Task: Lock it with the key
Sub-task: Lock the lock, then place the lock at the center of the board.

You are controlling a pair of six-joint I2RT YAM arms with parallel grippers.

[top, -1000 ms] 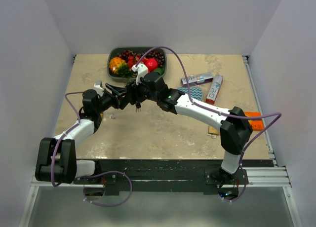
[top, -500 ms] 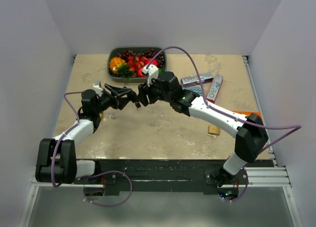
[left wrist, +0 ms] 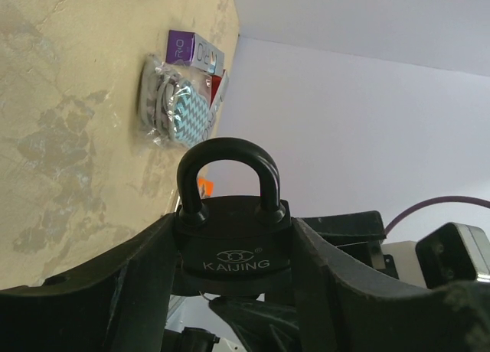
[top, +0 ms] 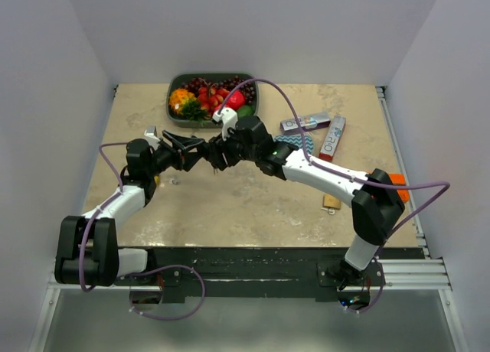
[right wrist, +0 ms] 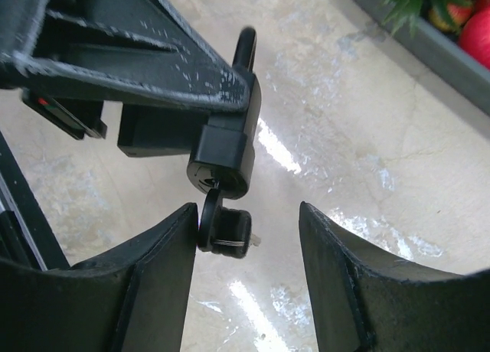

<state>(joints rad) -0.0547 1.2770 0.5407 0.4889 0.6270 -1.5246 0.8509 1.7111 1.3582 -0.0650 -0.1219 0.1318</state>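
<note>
A black padlock marked KAIJING is clamped between the fingers of my left gripper, held above the table, with both legs of its shackle seated in the body. In the top view the left gripper and the right gripper meet nose to nose at the padlock. In the right wrist view a black-headed key sticks out of the padlock. My right gripper is open around the key. Its left finger is right beside the key head and its right finger stands apart.
A dark tray of fruit stands at the back. Two small boxes and a patterned pouch lie right of centre. An orange object and a small tan item lie at the right.
My right gripper drew back to the right from the padlock half a second ago, then came back to it. The left arm has held still.
</note>
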